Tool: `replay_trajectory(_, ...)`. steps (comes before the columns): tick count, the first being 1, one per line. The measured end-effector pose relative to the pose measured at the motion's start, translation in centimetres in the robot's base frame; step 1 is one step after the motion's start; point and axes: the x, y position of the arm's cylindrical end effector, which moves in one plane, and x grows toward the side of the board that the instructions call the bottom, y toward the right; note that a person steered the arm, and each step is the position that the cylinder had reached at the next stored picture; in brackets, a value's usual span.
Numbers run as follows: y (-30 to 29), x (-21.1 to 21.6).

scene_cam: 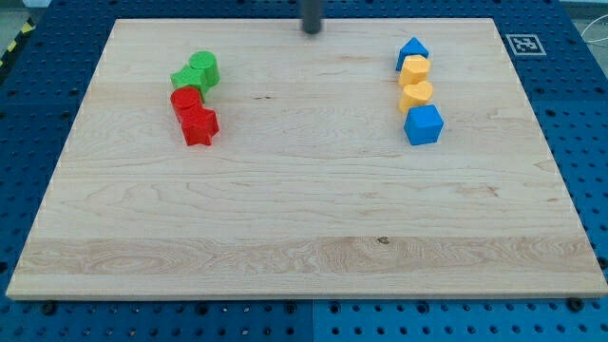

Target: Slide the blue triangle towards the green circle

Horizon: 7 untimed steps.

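The blue triangle (412, 51) sits at the view's upper right, at the top of a column of blocks. Below it are a yellow block (415, 69), a second yellow block (416, 94) and a blue cube-like block (424, 124). Two green blocks touch at the upper left: a rounded one (204, 66) and a flatter one (185, 78); I cannot tell which is the circle. Below them are a red round block (186, 99) and a red star-like block (199, 124). My tip (312, 31) is at the top centre, far from all blocks and left of the blue triangle.
The wooden board (304, 228) lies on a blue perforated table (28, 114). A black-and-white marker tag (522, 44) is at the board's upper right corner.
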Motion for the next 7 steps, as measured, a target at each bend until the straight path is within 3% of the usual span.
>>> replay_trajectory(1, 7.6, 0.0)
replay_trajectory(3, 13.4, 6.6)
replay_trajectory(4, 12.9, 7.9)
replay_trajectory(7, 4.3, 8.0)
